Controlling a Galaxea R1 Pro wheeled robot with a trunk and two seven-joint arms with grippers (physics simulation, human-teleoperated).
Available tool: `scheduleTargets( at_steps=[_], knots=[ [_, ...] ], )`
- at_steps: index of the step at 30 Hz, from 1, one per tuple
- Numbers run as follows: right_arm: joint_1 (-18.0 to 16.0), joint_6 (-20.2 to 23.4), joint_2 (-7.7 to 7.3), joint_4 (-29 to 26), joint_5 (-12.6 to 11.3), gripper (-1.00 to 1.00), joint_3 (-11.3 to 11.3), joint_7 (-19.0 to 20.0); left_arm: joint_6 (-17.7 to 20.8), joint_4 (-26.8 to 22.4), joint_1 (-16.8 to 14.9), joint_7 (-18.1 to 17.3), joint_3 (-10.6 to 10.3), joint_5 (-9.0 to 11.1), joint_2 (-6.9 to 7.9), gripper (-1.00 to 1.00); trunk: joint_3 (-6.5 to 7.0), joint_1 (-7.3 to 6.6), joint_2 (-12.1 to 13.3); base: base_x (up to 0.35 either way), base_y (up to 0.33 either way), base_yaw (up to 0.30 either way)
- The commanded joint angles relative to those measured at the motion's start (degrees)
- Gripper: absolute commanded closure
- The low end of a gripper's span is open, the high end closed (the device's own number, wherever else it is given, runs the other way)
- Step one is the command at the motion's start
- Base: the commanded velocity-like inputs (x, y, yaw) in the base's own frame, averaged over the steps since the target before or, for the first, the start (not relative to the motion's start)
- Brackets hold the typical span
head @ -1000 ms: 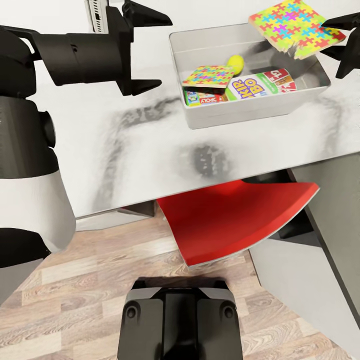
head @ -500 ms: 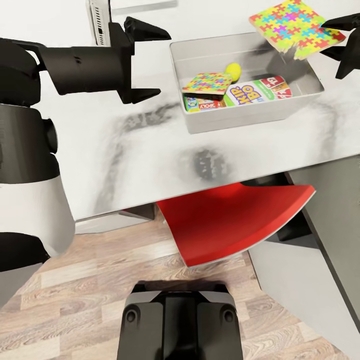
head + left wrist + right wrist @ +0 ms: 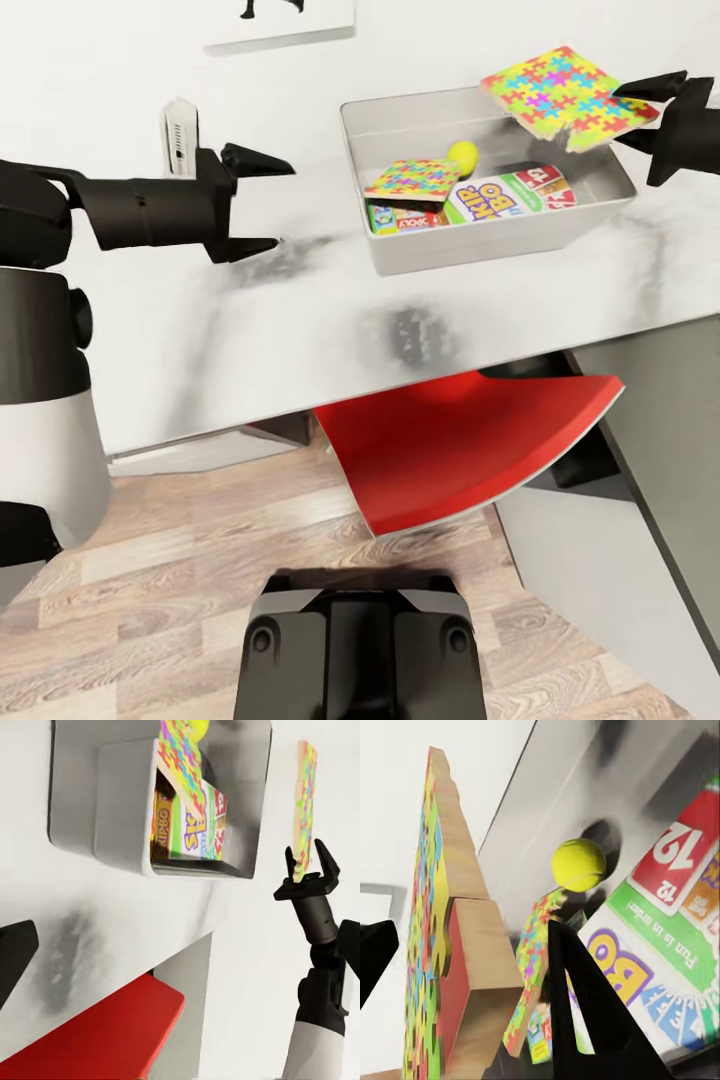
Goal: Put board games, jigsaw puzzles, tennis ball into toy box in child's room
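The light-grey toy box (image 3: 440, 262) stands on the pale table (image 3: 250, 330). In it lie a jigsaw puzzle (image 3: 415, 178), tilted on a green-edged board game (image 3: 398, 219), the tennis ball (image 3: 462, 153) and a "Skip-Bo" board game (image 3: 497, 196). My right gripper (image 3: 613, 118) is shut on the edge of a second jigsaw puzzle (image 3: 550, 92), held above the box's far right corner. The right wrist view has that puzzle (image 3: 442, 937) edge-on between my fingers (image 3: 585, 1005), with the ball (image 3: 578, 865) below. To the left of the box, my left gripper (image 3: 282, 204) hangs open and empty above the table.
A red chair seat (image 3: 460, 450) is tucked under the table's front edge. A lower dark-grey table section (image 3: 670, 400) adjoins on the right. A white device (image 3: 178, 140) is mounted on my left arm by the gripper. Wood-plank floor (image 3: 180, 600) lies below.
The head view has shifted, showing more of the wall. My left gripper has drawn back from the wall toward the table's near side. The right gripper keeps the puzzle above the box.
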Motion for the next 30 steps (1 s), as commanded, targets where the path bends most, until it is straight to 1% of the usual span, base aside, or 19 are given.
scheduleTargets(
  at_steps=[1, 2, 6, 8, 9, 13, 14, 17, 20, 25, 30],
  knots=[
    [0.3, 0.26, 0.22, 0.04, -0.15, 1.0, -0.19, -0.68, 0.12, 0.0, 0.19, 0.52, 0.05, 0.5, 1.02, -1.0, 0.03, 0.04, -0.09, 0.0, 0.0, 0.0],
    [0.3, 0.26, 0.22, 0.04, -0.15, 1.0, -0.19, -0.68, 0.12, 0.0, 0.19, 0.52, 0.05, 0.5, 1.02, -1.0, 0.12, 0.04, -0.09, 0.0, 0.0, 0.0],
    [1.44, 0.26, 1.81, 0.19, -0.18, 1.0, -0.26, -3.92, 0.18, 0.02, 1.51, 0.49, 0.32, 0.54, 4.5, -1.0, 0.5, 0.04, -0.09, 0.0, 0.0, 0.0],
    [2.1, 0.26, 2.74, 0.3, -0.23, 1.0, -0.29, -5.4, 0.19, 0.02, 2.18, 0.44, 0.87, 0.56, 6.17, -1.0, 0.68, 0.04, -0.09, 0.0, 0.0, 0.0],
    [2.1, 0.26, 2.74, 0.3, -0.23, 1.0, -0.29, -5.4, 0.19, 0.02, 2.18, 0.44, 0.87, 0.56, 6.17, -1.0, 0.78, 0.04, -0.09, 0.0, 0.0, 0.0],
    [3.01, 0.26, 4.46, 0.42, -0.29, 1.0, -0.32, -7.15, 0.21, 0.03, 3.02, 0.31, 2.5, 0.9, 9.22, -1.0, 1.15, 0.04, -0.09, 0.0, 0.0, 0.0],
    [3.01, 0.26, 4.46, 0.42, -0.29, 1.0, -0.32, -7.15, 0.21, 0.03, 3.02, 0.31, 2.5, 0.9, 9.22, -1.0, 1.24, 0.04, -0.09, 0.0, 0.0, 0.0],
    [3.38, 0.26, 5.6, 0.46, -0.31, 1.0, -0.33, -7.79, 0.18, 0.03, 3.25, 0.24, 3.27, 2.36, 10.71, -1.0, 1.52, 0.04, -0.09, 0.0, 0.0, 0.0],
    [3.57, 0.26, 6.33, 0.48, -0.3, 1.0, -0.34, -8.15, 0.18, 0.03, 3.26, 0.17, 3.67, 2.58, 11.57, -1.0, 1.8, 0.04, -0.09, 0.0, 0.0, 0.0],
    [3.64, 0.21, 6.99, 0.49, -0.26, 1.0, -0.36, -8.39, 0.15, 0.03, 3.36, 0.06, 3.86, 2.58, 12.37, -1.0, 2.26, 0.04, -0.09, 0.0, 0.0, 0.0],
    [3.66, 0.0, 7.18, 0.5, -0.25, 1.0, -0.45, -8.47, 0.1, 0.03, 3.46, 0.07, 3.98, 2.58, 12.58, -1.0, 2.73, 0.04, -0.09, 0.0, 0.0, 0.0]
  ],
)
